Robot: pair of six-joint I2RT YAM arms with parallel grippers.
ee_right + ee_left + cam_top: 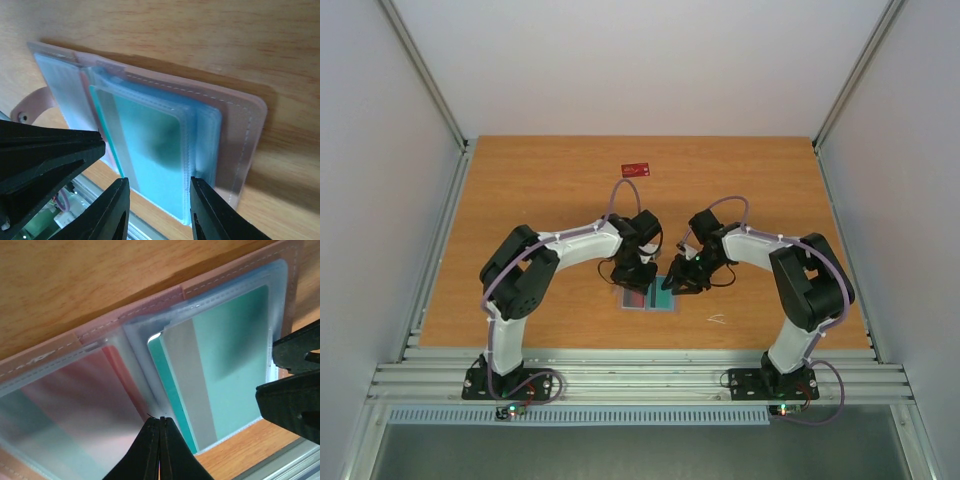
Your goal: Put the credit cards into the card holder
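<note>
1. The left pincer is closed, its two tips pressed together. We can make out nothing between them. They sit against the clear pocket on the left half of the open card holder.
2. The right pincer has its jaws apart and grips nothing. Its fingers hang over the right edge of the pocket that holds the teal card.
3. We count two arms, two pincers, one card holder, three cards (two red, one teal) and one white scrap.
4. The left arm and the right arm both rise from their bases and bend inward. Their wrists tip down over the holder. The two pincers are just beside each other and apart.
5. The holder lies open and flat on the desk, near the middle of its near edge, with the clear pockets facing up.
   - The teal card sits in a pocket on the right half and has a grey stripe along one long side.
   - In the top view the pocketed red card shows through the left half.
6. Further out, the white scrap lies near the holder on its right. The loose red card lies flat by the far edge of the desk, well apart from the holder.
</note>
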